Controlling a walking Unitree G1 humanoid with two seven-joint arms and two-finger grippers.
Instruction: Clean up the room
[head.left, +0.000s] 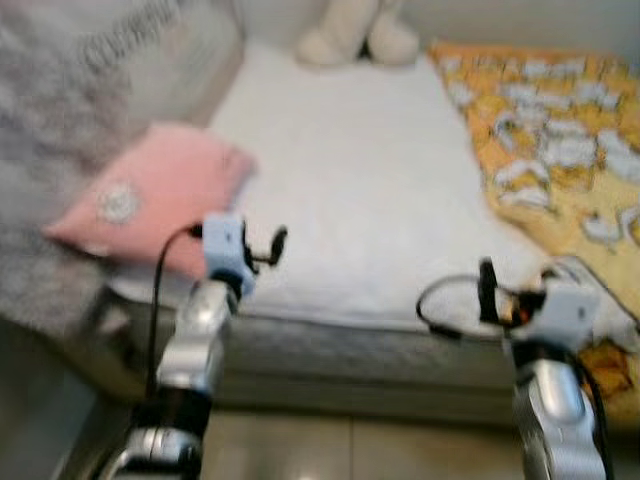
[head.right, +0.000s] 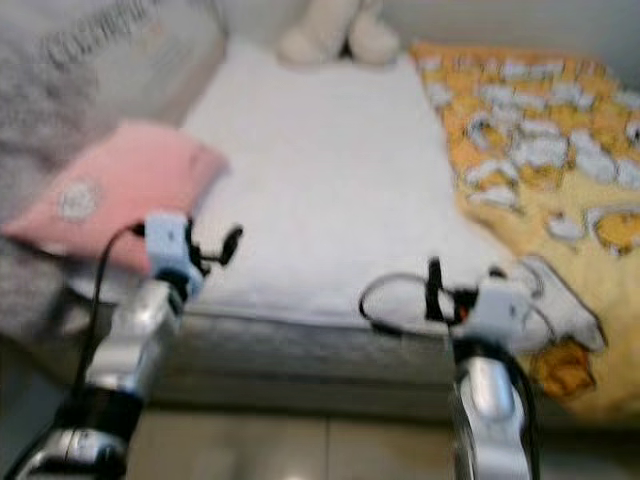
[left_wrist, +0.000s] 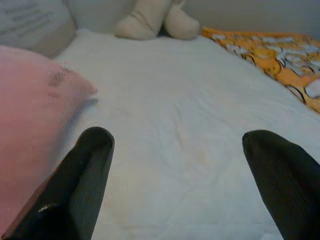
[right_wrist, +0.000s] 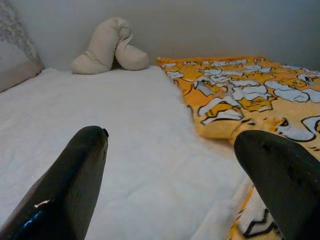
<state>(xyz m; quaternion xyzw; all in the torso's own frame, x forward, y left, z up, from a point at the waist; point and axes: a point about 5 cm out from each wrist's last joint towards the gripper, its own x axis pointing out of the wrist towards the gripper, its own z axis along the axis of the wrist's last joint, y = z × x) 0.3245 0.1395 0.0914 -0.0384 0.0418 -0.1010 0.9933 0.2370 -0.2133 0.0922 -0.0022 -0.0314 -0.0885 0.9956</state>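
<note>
A bed with a white sheet (head.left: 350, 180) lies before me. A pink pillow (head.left: 160, 195) rests at its left near corner, partly over the edge. An orange and yellow patterned blanket (head.left: 560, 140) is rumpled along the right side. A cream plush toy (head.left: 355, 35) leans on the far wall. My left gripper (left_wrist: 178, 140) is open over the bed's near edge, just right of the pink pillow (left_wrist: 30, 115). My right gripper (right_wrist: 172, 135) is open too, over the sheet beside the blanket's edge (right_wrist: 240, 95). Neither holds anything.
A grey cushion with lettering (head.left: 130, 50) and a grey fuzzy cover (head.left: 40, 150) sit at the left of the bed. The mattress side (head.left: 380, 355) faces me, with tiled floor (head.left: 350, 445) below. The head views are blurred.
</note>
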